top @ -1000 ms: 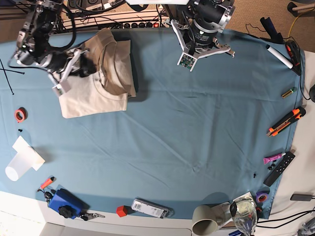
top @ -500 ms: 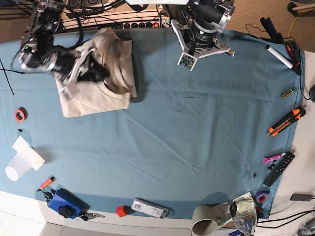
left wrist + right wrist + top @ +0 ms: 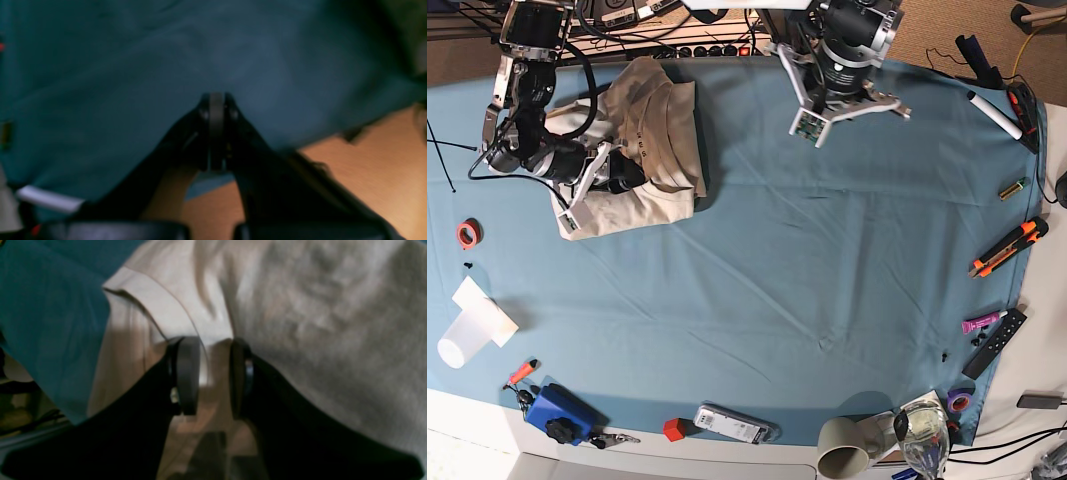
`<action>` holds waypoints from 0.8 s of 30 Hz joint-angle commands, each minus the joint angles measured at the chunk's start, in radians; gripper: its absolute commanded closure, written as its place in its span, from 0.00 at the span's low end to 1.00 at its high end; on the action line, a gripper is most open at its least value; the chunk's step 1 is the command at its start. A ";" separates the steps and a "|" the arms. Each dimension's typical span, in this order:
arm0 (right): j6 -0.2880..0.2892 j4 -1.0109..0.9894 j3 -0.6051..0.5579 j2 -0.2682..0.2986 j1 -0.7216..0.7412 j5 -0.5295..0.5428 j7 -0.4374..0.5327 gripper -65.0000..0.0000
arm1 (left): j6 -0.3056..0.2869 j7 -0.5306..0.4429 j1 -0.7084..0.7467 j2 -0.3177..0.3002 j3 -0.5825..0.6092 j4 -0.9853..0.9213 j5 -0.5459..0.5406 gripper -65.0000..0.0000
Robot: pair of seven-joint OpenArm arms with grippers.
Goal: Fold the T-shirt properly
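Right arm's fingers (image 3: pixel 188 373) (parted) over T-shirt (image 3: pixel 317 323).

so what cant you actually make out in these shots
- Base view: the right hand lies dark against the T-shirt; its fingertips cannot be told apart.
- Right wrist view: blurred; whether the fingers pinch cloth is unclear.
- Left wrist view: blurred and dark; the left hand covers the middle, and the table cloth shows no detail.
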 commanded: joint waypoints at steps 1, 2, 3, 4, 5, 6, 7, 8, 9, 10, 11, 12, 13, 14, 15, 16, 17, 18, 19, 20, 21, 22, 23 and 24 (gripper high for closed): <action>-0.002 0.037 0.018 0.014 0.003 0.003 -0.038 0.77 | 0.005 -0.027 0.002 0.004 0.002 0.017 0.029 1.00; -0.006 0.068 0.037 0.014 0.003 0.008 -0.058 0.79 | 0.012 -0.037 0.002 0.003 -0.002 0.017 0.047 1.00; -0.017 0.106 0.059 0.014 0.003 0.014 -0.069 0.80 | 0.016 -0.042 0.002 0.003 -0.013 0.017 0.050 1.00; -0.024 0.149 0.085 0.014 0.003 0.014 -0.072 0.83 | 0.021 -0.048 -0.001 0.003 -0.029 0.017 0.048 1.00; -0.023 0.190 0.113 0.014 0.003 0.013 -0.073 0.86 | 0.027 -0.054 -0.001 0.003 -0.050 0.017 0.048 1.00; -0.021 0.225 0.142 0.015 -0.001 0.003 -0.072 0.90 | 0.027 -0.060 -0.005 0.003 -0.076 0.017 0.044 1.00; -0.019 0.250 0.172 0.018 -0.008 -0.003 -0.070 0.96 | 0.027 -0.064 -0.007 0.003 -0.108 0.017 0.033 1.00; -0.019 0.264 0.201 0.024 -0.022 -0.003 -0.069 1.00 | 0.027 -0.066 -0.009 0.002 -0.148 0.017 0.010 1.00; -0.019 0.270 0.227 0.034 -0.040 -0.002 -0.066 1.00 | 0.027 -0.073 -0.009 0.002 -0.195 0.017 -0.020 1.00; -0.019 0.271 0.252 0.041 -0.056 -0.002 -0.066 1.00 | 0.027 -0.078 -0.009 0.002 -0.247 0.017 -0.058 1.00; -0.020 0.271 0.275 0.046 -0.076 -0.002 -0.066 1.00 | 0.026 -0.080 -0.008 -0.005 -0.303 0.017 -0.108 1.00; -0.020 0.271 0.296 0.048 -0.096 -0.002 -0.067 1.00 | 0.026 -0.075 -0.006 -0.018 -0.351 0.017 -0.163 1.00; -0.023 0.271 0.320 0.048 -0.119 -0.001 -0.069 1.00 | 0.026 -0.070 0.001 -0.033 -0.399 0.017 -0.221 1.00; -0.028 0.271 0.344 0.048 -0.141 0.004 -0.075 1.00 | 0.018 -0.065 0.011 -0.044 -0.441 0.017 -0.274 1.00; -0.034 0.271 0.370 0.048 -0.163 0.013 -0.082 1.00 | 0.007 -0.055 0.023 -0.053 -0.479 0.017 -0.318 1.00; -0.036 0.271 0.399 0.048 -0.183 0.029 -0.082 1.00 | -0.001 -0.043 0.038 -0.057 -0.512 0.017 -0.350 1.00; -0.036 0.271 0.429 0.048 -0.204 0.051 -0.082 1.00 | 0.000 -0.030 0.056 -0.058 -0.541 0.017 -0.372 1.00; -0.035 0.271 0.459 0.047 -0.223 0.076 -0.082 1.00 | 0.000 -0.018 0.075 -0.058 -0.567 0.017 -0.387 1.00; -0.035 0.271 0.488 0.047 -0.240 0.100 -0.082 1.00 | 0.002 -0.006 0.093 -0.058 -0.591 0.017 -0.403 1.00; -0.035 0.271 0.513 0.047 -0.255 0.118 -0.082 1.00 | 0.004 0.001 0.111 -0.058 -0.613 0.017 -0.420 1.00; -0.035 0.271 0.532 0.047 -0.269 0.125 -0.082 1.00 | 0.003 0.000 0.131 -0.058 -0.633 0.017 -0.441 1.00; -0.035 0.271 0.545 0.047 -0.284 0.127 -0.082 1.00 | 0.003 0.000 0.151 -0.058 -0.650 0.017 -0.462 1.00; -0.035 0.271 0.552 0.047 -0.299 0.127 -0.082 1.00 | 0.002 0.000 0.171 -0.058 -0.662 0.017 -0.478 1.00; -0.034 0.271 0.554 0.047 -0.316 0.127 -0.082 1.00 | 0.000 0.000 0.190 -0.058 -0.671 0.017 -0.490 1.00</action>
